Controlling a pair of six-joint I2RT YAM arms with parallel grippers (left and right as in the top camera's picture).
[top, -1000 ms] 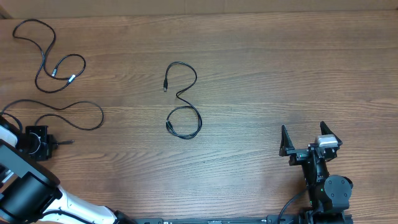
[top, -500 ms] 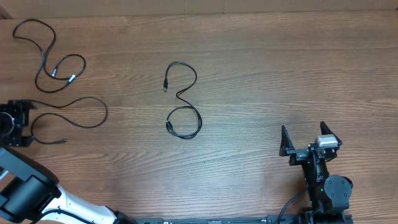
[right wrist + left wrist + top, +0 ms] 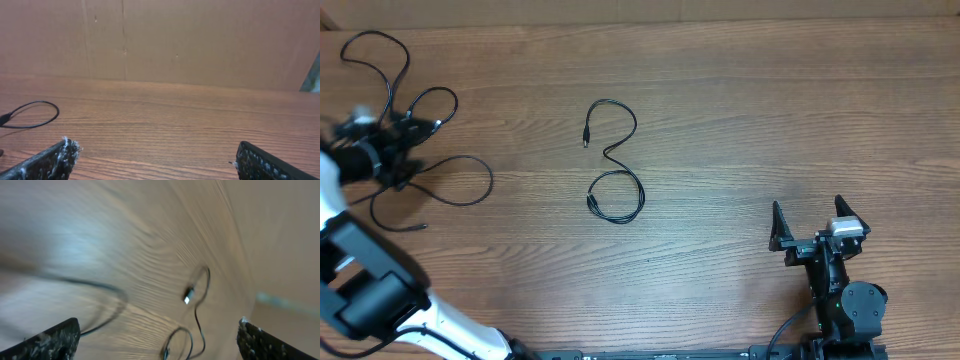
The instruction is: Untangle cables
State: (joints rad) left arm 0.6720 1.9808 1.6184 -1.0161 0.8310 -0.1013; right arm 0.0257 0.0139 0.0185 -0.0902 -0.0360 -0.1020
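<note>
Three separate black cables lie on the wooden table. One cable (image 3: 392, 80) winds at the far left corner, its silver-tipped plugs (image 3: 432, 125) close to my left gripper (image 3: 402, 150). A second cable (image 3: 488, 180) loops just in front of that gripper, and its free end (image 3: 420, 228) rests on the wood. The third cable (image 3: 640, 198) sits mid-table in an S shape. My left gripper (image 3: 157, 347) is open and empty above the table, with a blurred plug (image 3: 188, 296) and cord loops ahead of it. My right gripper (image 3: 817, 222) stands open and empty at the near right; a cable loop (image 3: 30, 115) shows far to its left.
A brown cardboard wall (image 3: 200, 40) rises behind the table's far edge. The left arm's body (image 3: 360, 290) fills the near left corner. The right arm's base (image 3: 845, 305) sits at the near right edge.
My left gripper has opened and let go of the second cable's end, which now lies on the table. It then swung toward the far side, up to the corner cable. The right arm has not moved.
</note>
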